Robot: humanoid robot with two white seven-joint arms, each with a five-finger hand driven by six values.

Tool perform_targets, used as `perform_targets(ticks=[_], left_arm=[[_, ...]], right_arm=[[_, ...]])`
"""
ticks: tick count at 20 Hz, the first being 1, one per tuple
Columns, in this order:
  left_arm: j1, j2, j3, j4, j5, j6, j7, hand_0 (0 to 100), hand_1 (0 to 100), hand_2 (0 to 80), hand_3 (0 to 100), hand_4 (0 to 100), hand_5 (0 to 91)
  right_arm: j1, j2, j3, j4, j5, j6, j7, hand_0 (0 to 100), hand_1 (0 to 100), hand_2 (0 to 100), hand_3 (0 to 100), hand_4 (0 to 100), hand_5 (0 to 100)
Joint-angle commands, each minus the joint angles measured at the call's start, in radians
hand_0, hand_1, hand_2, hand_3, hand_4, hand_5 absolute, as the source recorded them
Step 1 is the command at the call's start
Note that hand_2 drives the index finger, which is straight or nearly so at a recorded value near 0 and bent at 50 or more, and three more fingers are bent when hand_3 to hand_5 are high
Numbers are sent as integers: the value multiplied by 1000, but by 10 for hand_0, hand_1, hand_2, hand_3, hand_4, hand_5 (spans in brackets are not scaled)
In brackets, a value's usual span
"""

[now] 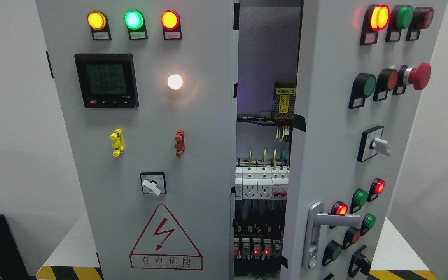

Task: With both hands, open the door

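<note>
Head view, the cabinet: big grey electrical cabinet [150, 155] fills pretty much the whole shot, with two front doors.
Head view, left door: the left door [193, 163] looks shut or close to it, sitting flat-on to the camera. It carries three lit lamps up top, a digital meter [106, 80], a rotary switch [153, 184] and the red warning triangle [165, 239] at the bottom.
Head view, right door: the right door [333, 163] is already swung out partway towards the camera, angled so its buttons and the red mushroom stop [419, 76] face off to the right.
Head view, handle: silver lever handle [319, 229] low on the right door, nothing touching it.
Head view, the gap: between the doors you can see straight into the inside, with breakers [261, 182], wiring and a few small red LEDs lower down.
Hands: neither hand shows anywhere, no arms in frame either, so there's no saying how open they are or whether they've got hold of anything.
Progress: I'd call it partly done. Right door is cracked open but not wide, left door hasn't visibly come off the frame.
Left to do: my guess is swinging the right door further and pulling the left one out.
</note>
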Motion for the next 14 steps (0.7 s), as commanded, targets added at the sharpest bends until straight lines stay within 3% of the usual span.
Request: perform_targets(ticks=[1,8,10,11,12,13,14], left_arm=[[28,1,0,-5,0,0,0,0,0,0,0,0,0],[28,8,0,-5,0,0,0,0,0,0,0,0,0],[26,38,6,-12,11,-1,-35,0,0,0,0,0,0],[28,64,7,-43,38,-4,-116,0,0,0,0,0,0],[41,81,6,-104,93,-10,-232,0,0,0,0,0,0],[54,96,-2,-180,166,-10,-331,0,0,0,0,0,0],[86,141,-8,-260,251,-10,-388,0,0,0,0,0,0]], right_arm=[[0,0,-14,0,0,0,0,0,0,0,0,0,0],[0,0,-14,0,0,0,0,0,0,0,0,0,0],[0,0,-14,0,0,0,0,0,0,0,0,0,0],[0,0,-14,0,0,0,0,0,0,0,0,0,0],[0,0,-14,0,0,0,0,0,0,0,0,0,0],[0,2,-14,0,0,0,0,0,0,0,0,0,0],[0,0,-14,0,0,0,0,0,0,0,0,0,0]])
